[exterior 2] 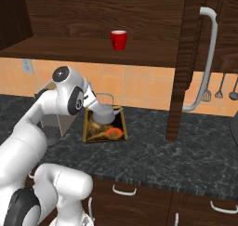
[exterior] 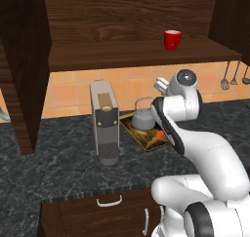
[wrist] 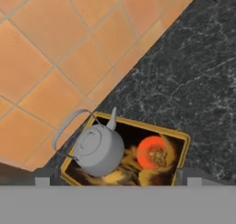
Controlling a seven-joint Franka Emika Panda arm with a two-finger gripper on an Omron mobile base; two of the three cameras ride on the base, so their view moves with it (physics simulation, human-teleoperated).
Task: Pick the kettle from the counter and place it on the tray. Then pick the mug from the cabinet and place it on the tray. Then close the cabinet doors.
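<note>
Kettle [wrist: 97,149] sits on tray [wrist: 183,140]; gripper [wrist: 115,179] open above. Reaching for the mug [exterior: 172,39] might, seemingly, clip the shelf edge.

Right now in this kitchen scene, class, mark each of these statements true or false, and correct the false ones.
1. The kettle sits on the tray. True.
2. The red mug is on the tray. False: it stands on the cabinet shelf.
3. The cabinet doors are shut. False: they stand open.
4. The coffee machine stands on the counter beside the tray. True.
5. The gripper holds the kettle. False: it is open above it, holding nothing.
</note>
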